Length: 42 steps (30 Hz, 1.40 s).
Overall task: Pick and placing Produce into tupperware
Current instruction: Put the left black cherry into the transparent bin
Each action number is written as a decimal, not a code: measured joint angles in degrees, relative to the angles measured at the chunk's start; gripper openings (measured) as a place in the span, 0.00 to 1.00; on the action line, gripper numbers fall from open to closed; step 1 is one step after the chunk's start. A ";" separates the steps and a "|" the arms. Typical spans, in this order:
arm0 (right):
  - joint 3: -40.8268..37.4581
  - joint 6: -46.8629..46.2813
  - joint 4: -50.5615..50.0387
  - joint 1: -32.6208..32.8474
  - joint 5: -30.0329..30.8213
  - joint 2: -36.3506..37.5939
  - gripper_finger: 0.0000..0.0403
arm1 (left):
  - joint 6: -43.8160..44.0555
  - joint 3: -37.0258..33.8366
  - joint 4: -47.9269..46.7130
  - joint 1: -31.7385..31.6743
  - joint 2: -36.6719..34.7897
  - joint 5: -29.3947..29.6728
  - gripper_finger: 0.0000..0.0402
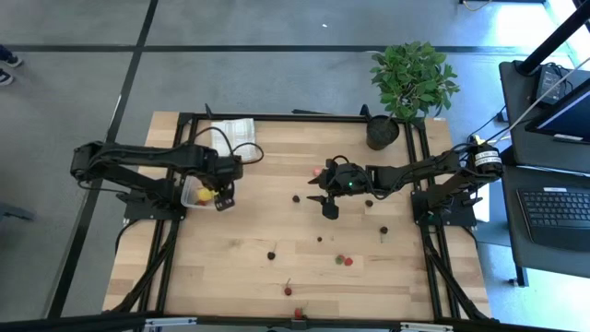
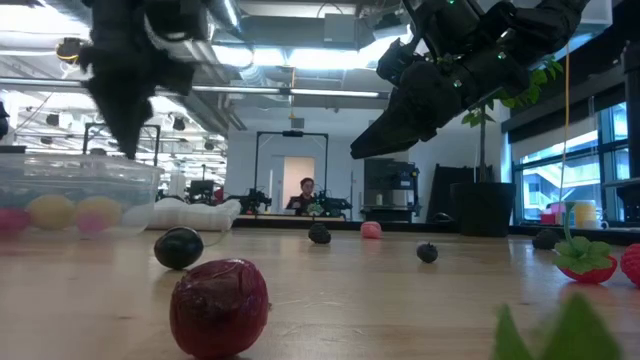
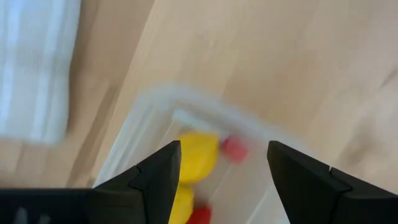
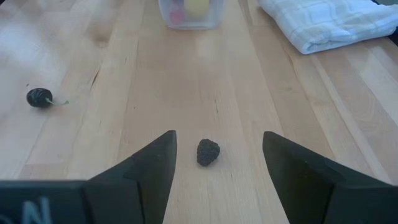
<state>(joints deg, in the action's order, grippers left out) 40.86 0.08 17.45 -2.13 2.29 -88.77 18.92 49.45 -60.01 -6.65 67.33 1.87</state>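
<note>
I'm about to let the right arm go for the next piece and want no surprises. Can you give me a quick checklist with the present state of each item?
1. Right hand open: ok.
2. Dark berry lined up between its fingers: ok.
3. Right hand empty: ok.
4. Left hand open and empty, over the container: ok.
5. Container holds yellow pieces and red ones, with room left: ok.
6. Folded cloth clear of the berry: ok.

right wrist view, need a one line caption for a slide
Open right pincer hovers over a dark berry on the table, with the tupperware and cloth beyond.
</note>
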 joint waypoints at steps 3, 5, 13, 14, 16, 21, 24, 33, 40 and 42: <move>0.00 0.00 0.00 0.02 0.01 0.00 0.60 | -0.44 0.85 5.56 2.39 0.00 -0.07 0.58; 0.00 0.02 0.02 0.02 0.00 0.00 0.60 | -2.45 0.90 10.00 4.72 0.00 -0.16 0.58; 0.00 0.00 0.02 0.00 0.02 0.00 0.60 | -7.95 0.90 25.76 14.18 0.02 0.06 0.58; 0.00 0.02 0.02 0.02 0.02 0.00 0.60 | -8.05 0.90 27.43 15.22 0.02 0.10 0.58; 0.00 0.04 0.02 0.00 0.02 0.00 0.60 | -8.65 0.90 30.07 17.03 0.19 0.09 0.58; 0.00 0.20 0.02 0.01 0.01 0.00 0.60 | -8.66 0.95 33.42 20.56 1.40 0.15 0.58; 0.00 0.42 0.24 0.02 0.02 0.00 0.60 | -9.72 0.96 35.83 22.21 3.53 0.15 0.58; 0.00 0.35 0.42 0.02 0.02 0.00 0.60 | -18.08 0.96 44.73 26.08 16.97 3.07 0.58; 0.00 0.22 0.35 0.00 0.01 0.00 0.60 | -16.16 0.90 48.84 30.44 24.52 6.57 0.58; 0.00 0.22 0.35 0.00 0.02 0.00 0.60 | -15.98 0.89 50.57 31.77 25.59 6.58 0.58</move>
<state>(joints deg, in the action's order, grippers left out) 40.86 0.30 17.80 -2.13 2.31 -88.77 2.94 50.35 -9.43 25.12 92.92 8.45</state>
